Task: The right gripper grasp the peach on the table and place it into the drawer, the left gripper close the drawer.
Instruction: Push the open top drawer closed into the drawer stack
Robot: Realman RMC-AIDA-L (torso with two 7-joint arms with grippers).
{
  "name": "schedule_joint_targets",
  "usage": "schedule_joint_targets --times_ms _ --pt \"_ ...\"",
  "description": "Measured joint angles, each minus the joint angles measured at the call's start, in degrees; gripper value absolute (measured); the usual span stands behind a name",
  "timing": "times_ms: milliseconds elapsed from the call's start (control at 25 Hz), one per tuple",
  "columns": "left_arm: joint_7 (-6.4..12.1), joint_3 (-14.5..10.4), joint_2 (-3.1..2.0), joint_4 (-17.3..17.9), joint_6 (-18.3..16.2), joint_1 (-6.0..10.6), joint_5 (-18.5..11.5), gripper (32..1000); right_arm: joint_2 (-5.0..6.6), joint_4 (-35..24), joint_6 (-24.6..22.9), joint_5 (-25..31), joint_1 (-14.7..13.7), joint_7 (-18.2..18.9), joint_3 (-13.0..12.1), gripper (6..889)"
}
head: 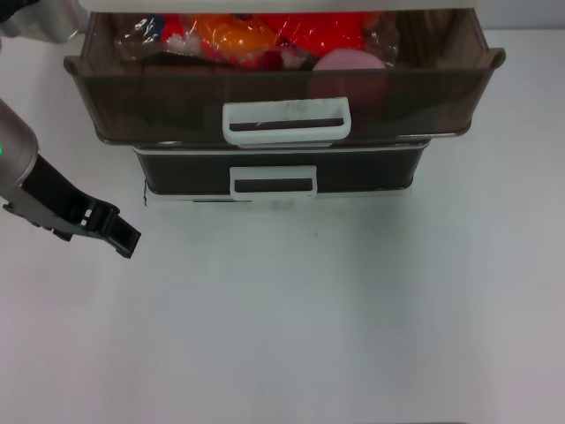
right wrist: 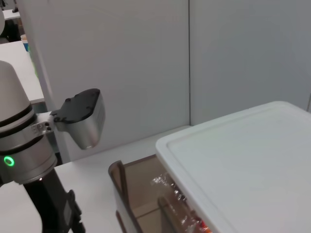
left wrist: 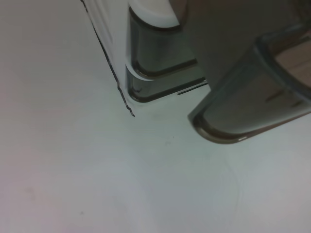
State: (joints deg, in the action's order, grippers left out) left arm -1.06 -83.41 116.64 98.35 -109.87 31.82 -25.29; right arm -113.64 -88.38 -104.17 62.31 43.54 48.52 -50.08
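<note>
White worktop (head: 353, 318) bare across the lower frame, left claw (head: 119, 231) at left-centre holding nothing, opening impossible to tell, drawer (head: 282, 97) pulled open at top, peach (head: 350, 60) inside its right half beside orange and red packets (head: 238, 40), right claw out of sight

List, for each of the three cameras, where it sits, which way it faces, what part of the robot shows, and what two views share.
Head view: high, looking down at the open drawer holding the peach and packets; left gripper over the table.
Left wrist view: low over the table, facing the cabinet corner and the drawer's corner; no fingers show.
Right wrist view: raised, looking across the cabinet top to the left arm.
Shared: all three show the drawer.
</note>
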Motion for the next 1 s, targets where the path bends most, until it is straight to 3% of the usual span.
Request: schedule_joint_targets --times_ms 80,200,320,440,600,800,1000 --pt "0.0 -0.03 0.04 0.0 0.0 -0.07 0.0 797 0.03 -0.88 0.0 0.0 -0.21 -0.13 0.94 873" --pt "0.04 0.08 0.09 0.0 0.0 -0.43 -0.03 797 0.61 -1.49 0.01 -0.26 -1.01 -0.75 4.46 872" --pt "0.07 0.09 0.04 0.04 -0.01 -0.49 -0.07 797 2.77 -2.18 0.01 -0.91 -4.17 -1.93 8.88 871" --pt "0.09 -0.04 0.07 0.08 -0.01 -0.51 -0.1 797 5.05 -2.0 0.05 -2.46 -8.32 -3.14 11.08 870" --pt "0.23 -0.09 0.08 0.38 0.12 -0.56 -0.12 797 6.14 1.41 0.35 -6.23 -12.75 -0.34 12.0 868" --pt "0.25 -0.09 0.05 0.64 0.17 -0.62 -0.12 797 5.19 11.0 1.32 -15.29 -13.56 5.94 11.8 867" --pt "0.27 -0.08 -0.07 0.78 0.14 -0.62 -0.11 797 0.92 16.98 5.05 -25.38 -12.5 11.06 11.1 867"
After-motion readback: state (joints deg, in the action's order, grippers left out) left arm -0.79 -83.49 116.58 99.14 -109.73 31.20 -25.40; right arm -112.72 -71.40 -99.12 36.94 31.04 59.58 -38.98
